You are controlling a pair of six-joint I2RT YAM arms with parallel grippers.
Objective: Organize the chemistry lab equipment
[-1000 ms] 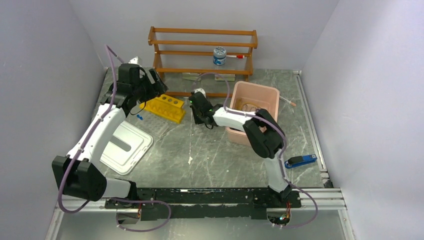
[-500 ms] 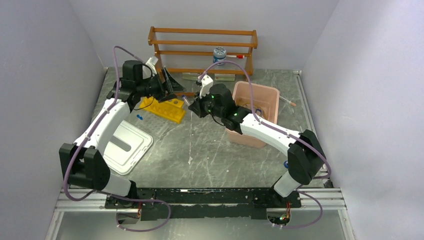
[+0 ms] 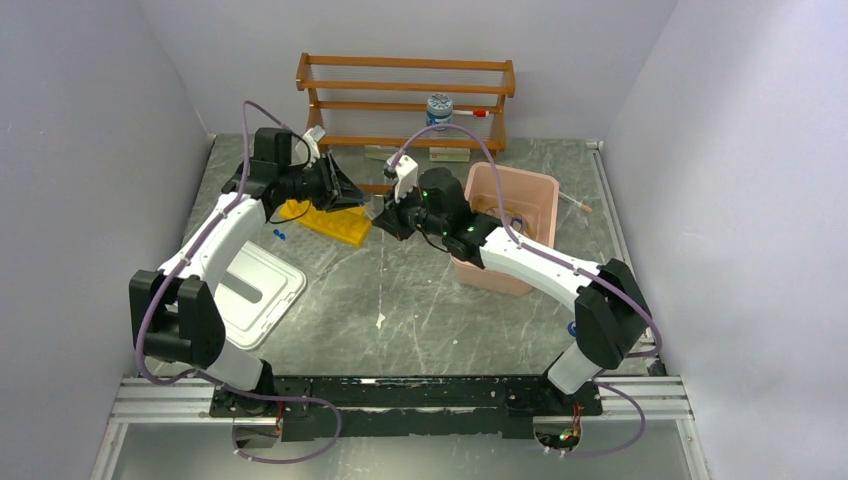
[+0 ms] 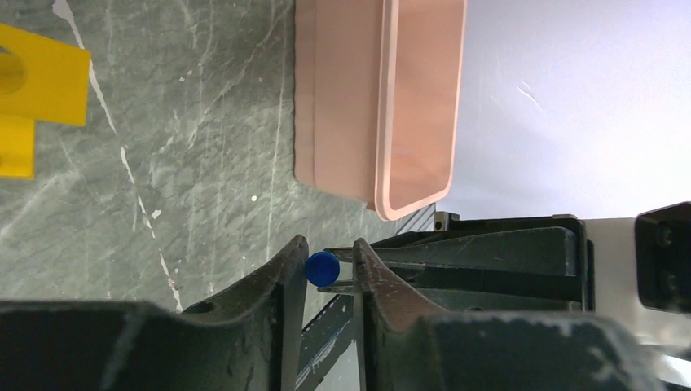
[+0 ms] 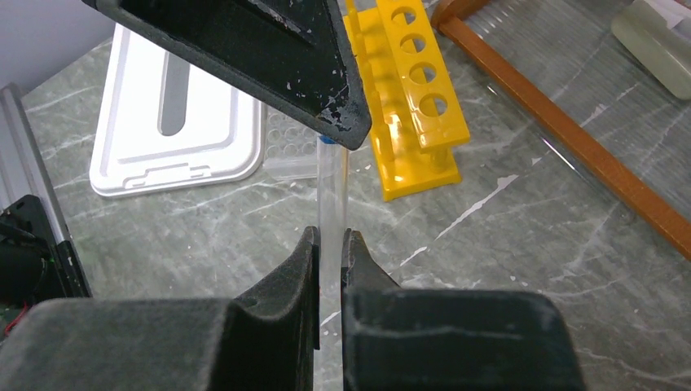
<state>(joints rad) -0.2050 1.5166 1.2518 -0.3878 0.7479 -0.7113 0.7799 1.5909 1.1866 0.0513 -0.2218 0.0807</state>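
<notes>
Item: one clear tube (image 5: 332,191) with a blue cap (image 4: 322,267), being held off the table (image 3: 420,320) in the far middle of the scene, between the yellow rack (image 3: 328,218) on its left and the pink bin (image 3: 505,275) on its right. Right gripper (image 5: 330,236): clenched, its two fingers pinching the bare clear part of the tube, which is sticking out past the fingertips toward the left arm. Left gripper (image 4: 328,248): reaching in from the left and meeting the capped end. The cap is sitting between its fingers and appears to be touching one of them. The jaws are drawn in narrow, with a sliver of gap showing on the other side; whether they are truly gripping cannot be told. The two grippers are facing each other almost tip to tip, with the tube spanning between them. The rack is lying on the table just beside the grippers, its row of round holes facing up. A white tray lid (image 3: 250,290) is lying on the left, nearer than the rack. A wooden shelf (image 3: 405,90) is standing at the far wall, with a jar (image 3: 439,110) sitting on it.
</notes>
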